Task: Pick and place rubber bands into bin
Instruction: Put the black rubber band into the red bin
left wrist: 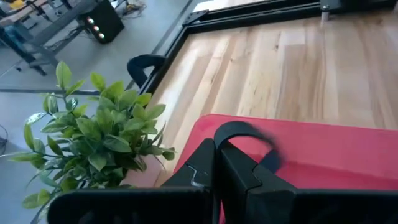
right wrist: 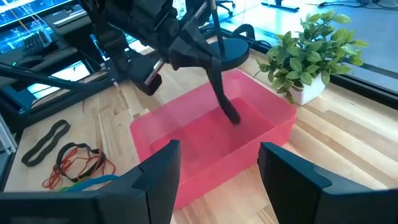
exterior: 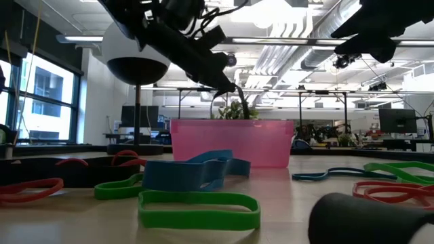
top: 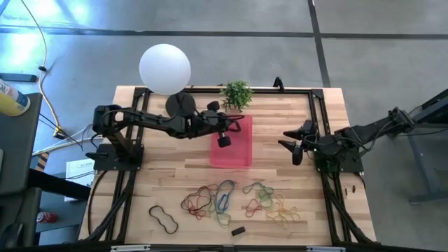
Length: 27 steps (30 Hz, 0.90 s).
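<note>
High view: left gripper (top: 225, 133) poised over the near-plant end of the bin (top: 241, 155), jaws closed on a black rubber band (top: 232, 120) that shows only as a thin dark line at the tips. Right gripper (top: 290, 143) parked just beside the bin's far side, fingers spread, nothing between them. Loose rubber bands (top: 234, 201) scattered well apart from both grippers, toward the table's front edge; small black block (top: 238, 230) among them, not part of the load.

Low view: pink bin behind the blue and green bands; left arm descending from above toward its rim. Band thickness and flat lie suggest light, limp stock.

Left wrist view: fingertips (left wrist: 233, 171) pinched together, black loop arching up from between them, red bin floor directly beyond the tips, potted plant (left wrist: 93, 134) just beside.

Right wrist view: black band (right wrist: 221, 93) dangling slack from the left gripper into the bin, lower end touching the floor or hanging clear of it; cannot tell which.

Handling, as judged: very light, soft, stretchy, somewhat tacky. Best pinched across a single strand where a loop lies clear of its neighbours; tangled clusters likely to lift together.
</note>
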{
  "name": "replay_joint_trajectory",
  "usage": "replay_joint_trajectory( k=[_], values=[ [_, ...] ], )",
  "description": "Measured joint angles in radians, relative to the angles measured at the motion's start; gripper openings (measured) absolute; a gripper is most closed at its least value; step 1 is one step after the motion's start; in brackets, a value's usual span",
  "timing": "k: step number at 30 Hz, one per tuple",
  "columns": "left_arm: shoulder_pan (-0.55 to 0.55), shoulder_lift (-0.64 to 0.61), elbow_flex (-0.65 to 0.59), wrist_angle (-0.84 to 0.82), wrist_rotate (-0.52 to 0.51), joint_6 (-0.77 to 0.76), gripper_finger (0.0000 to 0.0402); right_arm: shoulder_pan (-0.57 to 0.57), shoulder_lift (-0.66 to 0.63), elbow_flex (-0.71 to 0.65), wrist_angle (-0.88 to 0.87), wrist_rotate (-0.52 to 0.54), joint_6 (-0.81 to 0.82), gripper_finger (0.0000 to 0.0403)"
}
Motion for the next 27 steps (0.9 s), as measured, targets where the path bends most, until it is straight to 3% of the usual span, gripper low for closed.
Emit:
replay_joint_trajectory(
  k=[10, 14, 19, 27],
  values=[
    [0.000, 0.027, 0.000, 0.024, -0.044, 0.020, 0.0000, -0.015, 0.000, 0.000, -0.001, -0.006, 0.000, 0.0204],
    [0.006, 0.027, 0.000, 0.029, -0.002, 0.036, 0.0012, -0.015, 0.000, 0.000, -0.002, -0.013, 0.000, 0.0204],
    [0.043, 0.027, 0.033, -0.059, 0.131, -0.018, 0.0070, -0.015, 0.000, 0.000, -0.004, -0.013, 0.000, 0.0204],
    [0.045, 0.027, 0.110, -0.111, 0.110, 0.046, 0.0172, -0.015, 0.000, 0.000, -0.003, -0.023, 0.003, 0.0204]
  ],
)
